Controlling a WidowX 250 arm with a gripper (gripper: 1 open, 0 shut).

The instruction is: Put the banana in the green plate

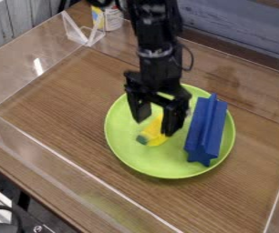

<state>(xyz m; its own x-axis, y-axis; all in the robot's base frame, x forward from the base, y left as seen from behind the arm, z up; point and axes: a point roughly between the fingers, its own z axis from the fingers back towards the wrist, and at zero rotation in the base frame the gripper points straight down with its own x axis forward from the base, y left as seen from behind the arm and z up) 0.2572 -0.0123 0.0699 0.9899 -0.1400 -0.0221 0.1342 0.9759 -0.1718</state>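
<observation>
The banana [150, 138], small, yellow and dark-tipped, lies inside the green plate [136, 150], on its middle left part. My gripper [157, 116] hangs just above the banana with its black fingers [139, 106] spread open, and nothing is held between them. The fingers partly hide the banana's far end. A long blue ridged block [205, 126] lies on the right side of the same plate.
The plate sits on a wooden tabletop [56, 100] enclosed by clear plastic walls [33, 59]. The arm comes down from the top of the view, with a yellow and white object [103, 15] behind it at the back edge.
</observation>
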